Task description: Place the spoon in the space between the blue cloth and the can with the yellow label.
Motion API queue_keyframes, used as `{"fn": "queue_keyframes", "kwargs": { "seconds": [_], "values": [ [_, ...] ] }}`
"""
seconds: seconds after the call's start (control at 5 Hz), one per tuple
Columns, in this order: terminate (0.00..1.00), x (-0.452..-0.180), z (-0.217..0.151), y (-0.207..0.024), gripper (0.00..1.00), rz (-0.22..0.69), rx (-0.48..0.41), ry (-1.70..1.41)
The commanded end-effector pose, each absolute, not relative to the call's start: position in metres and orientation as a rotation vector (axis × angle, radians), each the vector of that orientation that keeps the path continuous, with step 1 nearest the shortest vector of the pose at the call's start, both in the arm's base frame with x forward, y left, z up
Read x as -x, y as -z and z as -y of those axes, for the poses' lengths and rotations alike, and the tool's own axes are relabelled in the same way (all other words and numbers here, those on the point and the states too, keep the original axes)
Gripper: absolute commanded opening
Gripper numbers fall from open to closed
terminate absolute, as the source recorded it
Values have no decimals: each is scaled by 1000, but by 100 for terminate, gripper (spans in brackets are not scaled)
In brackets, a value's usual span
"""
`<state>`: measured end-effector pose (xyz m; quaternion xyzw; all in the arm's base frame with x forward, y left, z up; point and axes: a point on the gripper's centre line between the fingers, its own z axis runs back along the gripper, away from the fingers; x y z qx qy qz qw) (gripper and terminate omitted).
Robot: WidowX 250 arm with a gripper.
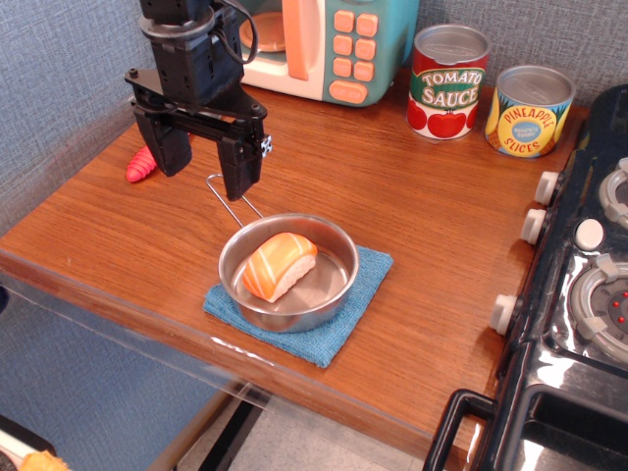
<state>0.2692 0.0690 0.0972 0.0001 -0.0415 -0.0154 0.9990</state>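
Observation:
The spoon's red ribbed handle [140, 165] shows on the table at the left, just left of my gripper; its silver bowl is hidden behind the gripper's palm. My gripper [204, 167] hangs over the table with its two black fingers apart and nothing between them. The blue cloth [359, 294] lies near the front edge under a steel pan [288, 271]. The can with the yellow label [528, 111] stands at the back right. The gripper is far from the can and just behind the pan.
A salmon sushi piece [278, 264] lies in the pan, whose wire handle [228, 202] points toward the gripper. A red Tomato Sauce can [447, 82] stands left of the yellow can. A toy microwave [324, 44] is at the back, a black stove [579, 285] at right.

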Motion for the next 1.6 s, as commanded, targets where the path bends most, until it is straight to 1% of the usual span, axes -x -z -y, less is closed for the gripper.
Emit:
{"fn": "queue_keyframes", "kwargs": {
  "seconds": [0.0,0.4,0.6,0.8,1.0,1.4],
  "values": [
    [0,-269,-69,-97,100,83,0,31],
    [0,-311,-154,-101,100,137,5,-216],
    [0,-325,-186,-95,100,137,-14,-269],
    [0,-337,-201,-78,100,104,-29,-273],
    [0,-346,-205,-56,100,52,-30,-249],
    [0,-354,-205,-32,100,-2,-31,-240]
  ]
}}
